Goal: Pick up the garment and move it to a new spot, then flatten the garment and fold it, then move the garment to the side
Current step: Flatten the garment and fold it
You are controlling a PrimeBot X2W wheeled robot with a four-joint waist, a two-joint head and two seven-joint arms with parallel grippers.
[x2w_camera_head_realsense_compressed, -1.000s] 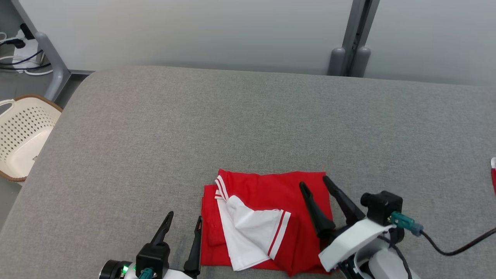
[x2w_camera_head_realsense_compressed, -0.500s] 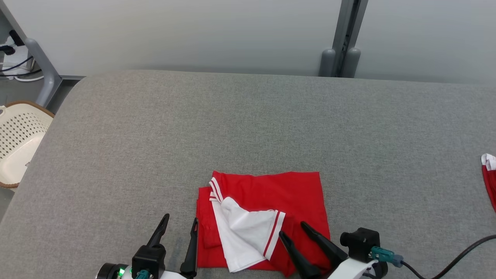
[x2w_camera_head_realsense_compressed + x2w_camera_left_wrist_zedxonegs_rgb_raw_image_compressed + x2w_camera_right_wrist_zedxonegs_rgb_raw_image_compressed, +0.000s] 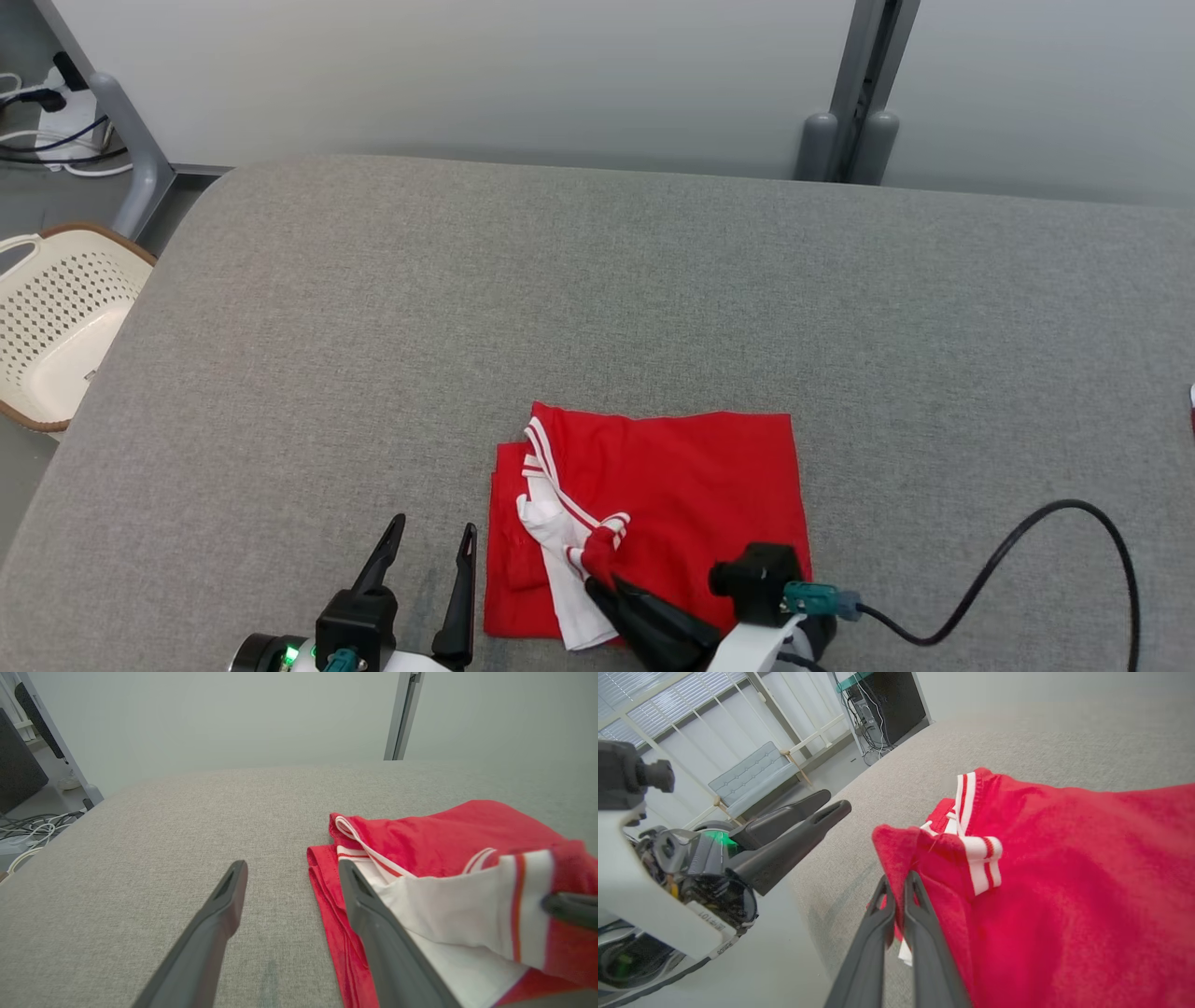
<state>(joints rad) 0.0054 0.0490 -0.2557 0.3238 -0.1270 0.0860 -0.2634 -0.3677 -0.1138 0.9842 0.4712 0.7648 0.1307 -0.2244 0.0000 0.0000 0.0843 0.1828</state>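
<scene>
Jaws on my right gripper (image 3: 896,884) are pinched on the garment (image 3: 691,476) at its striped sleeve (image 3: 983,858), near edge; left gripper (image 3: 434,523) hangs spread wide just left of it

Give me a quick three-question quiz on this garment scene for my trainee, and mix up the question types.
1. True or false: the right gripper is shut on the garment.
2. The left gripper is: A) open, over the table beside the garment; B) shut on the garment; C) lying across the garment.
3. Fill in: by the robot's own sides, the basket stands off the table's ___ side.
Key: 1 true; 2 A; 3 left.
</scene>
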